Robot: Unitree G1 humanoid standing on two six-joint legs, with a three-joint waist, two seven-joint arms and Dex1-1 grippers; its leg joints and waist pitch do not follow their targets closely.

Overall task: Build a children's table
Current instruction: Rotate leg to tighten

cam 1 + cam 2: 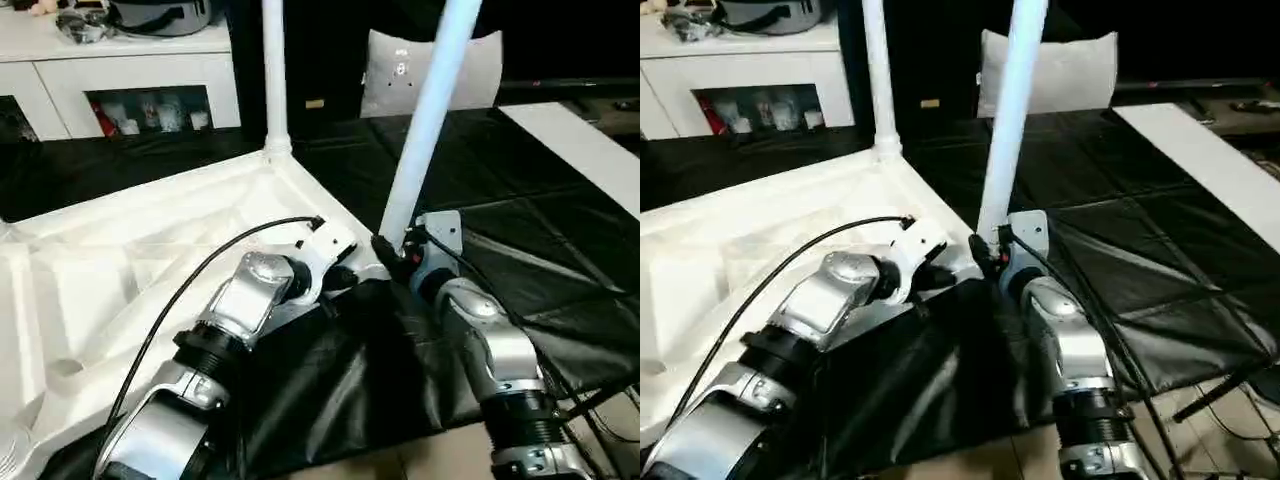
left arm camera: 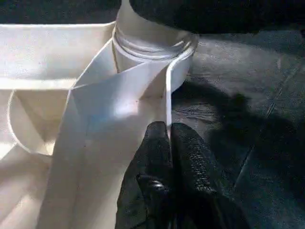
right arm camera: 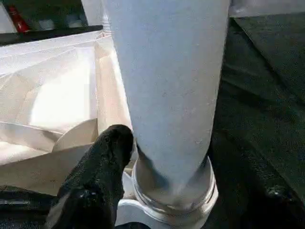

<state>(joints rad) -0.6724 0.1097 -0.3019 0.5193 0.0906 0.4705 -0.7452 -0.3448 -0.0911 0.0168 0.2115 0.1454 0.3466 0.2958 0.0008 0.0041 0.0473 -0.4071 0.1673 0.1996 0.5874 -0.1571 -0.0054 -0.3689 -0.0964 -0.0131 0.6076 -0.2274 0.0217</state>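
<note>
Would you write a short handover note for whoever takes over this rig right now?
Left tool: shut on the rim of the upturned white ribbed plastic tabletop, by its near corner socket.
Right tool: at the base of the leaning white tapered tube leg in that socket.
Done: another white tube leg stands upright in the far corner.
To do: straighten and seat the leaning leg; fit remaining corners.

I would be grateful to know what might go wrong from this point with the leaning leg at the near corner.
1. The near leg leans while the far leg stands upright; it may not be fully seated in its corner socket and might tip out if let go.
2. The left tool sits shut at the rim of the tabletop, so the top may shift under a push.
3. The right tool is close against the leg's base and could knock it.
</note>
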